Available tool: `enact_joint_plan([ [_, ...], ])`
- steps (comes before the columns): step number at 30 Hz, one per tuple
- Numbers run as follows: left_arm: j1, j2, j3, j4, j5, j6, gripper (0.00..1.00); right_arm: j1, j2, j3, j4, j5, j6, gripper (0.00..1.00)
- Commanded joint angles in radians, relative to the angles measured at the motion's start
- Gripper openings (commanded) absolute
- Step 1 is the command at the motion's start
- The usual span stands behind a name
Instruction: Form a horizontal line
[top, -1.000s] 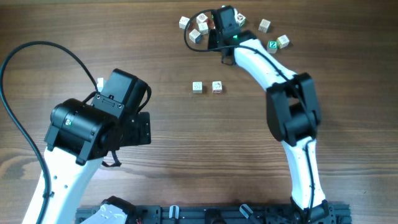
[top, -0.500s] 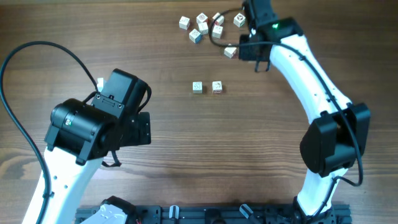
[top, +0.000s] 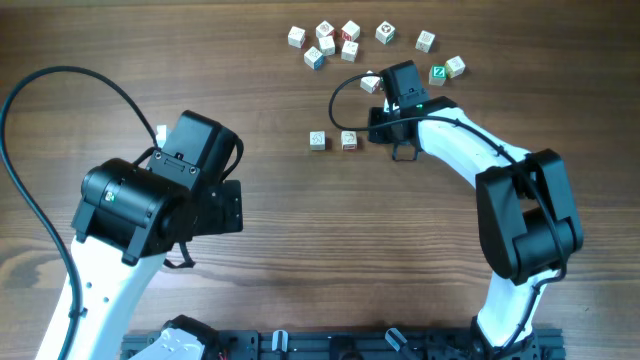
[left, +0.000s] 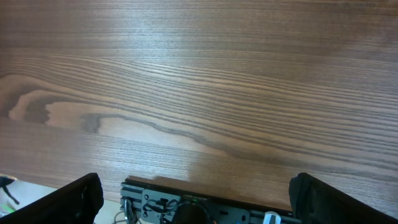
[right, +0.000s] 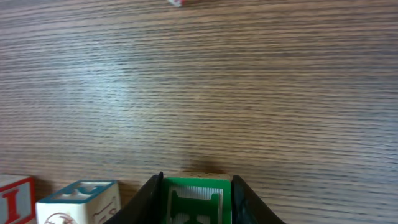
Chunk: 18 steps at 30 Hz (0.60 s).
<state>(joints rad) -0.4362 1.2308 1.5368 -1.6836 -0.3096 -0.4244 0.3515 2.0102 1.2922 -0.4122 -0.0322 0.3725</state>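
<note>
Two white cubes (top: 348, 140) down in a row (seemingly a gap between); green cube (right: 196, 204) pinched in right gripper (right: 196, 184), just beside them, not yet released.

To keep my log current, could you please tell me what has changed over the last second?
The right gripper left the scattered cubes and came back, shut on a green cube, beside the two placed cubes. Those two and the left arm stayed put.

Left arm (top: 130, 205): folded, near-left of table (top: 300, 250).
Left gripper (left: 196, 186): fingers spread wide.
Right arm (top: 520, 210): bent, reaching toward far edge.
Right gripper (right: 196, 183): clamped on green cube (right: 196, 205).
</note>
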Motion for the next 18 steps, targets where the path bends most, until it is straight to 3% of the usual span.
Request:
enact_joint_plan([
  [1,0.003,-0.007,0.0,0.0,-0.009,-0.002,1.0,0.048,0.011,-0.027,-0.004,-0.071,-0.007,0.33],
  [3,0.003,-0.007,0.0,0.0,-0.009,-0.002,1.0,0.064,0.011,-0.027,-0.003,-0.071,-0.006,0.36],
  [6,0.003,-0.007,0.0,0.0,-0.01,-0.002,1.0,0.064,0.011,-0.027,-0.008,-0.053,-0.005,0.5],
  [13,0.003,-0.007,0.0,0.0,-0.009,-0.002,1.0,0.063,0.01,-0.013,-0.014,0.026,-0.002,0.99],
  [18,0.003,-0.007,0.0,0.0,-0.009,-0.002,1.0,0.06,-0.099,0.044,-0.191,0.244,0.051,0.99],
])
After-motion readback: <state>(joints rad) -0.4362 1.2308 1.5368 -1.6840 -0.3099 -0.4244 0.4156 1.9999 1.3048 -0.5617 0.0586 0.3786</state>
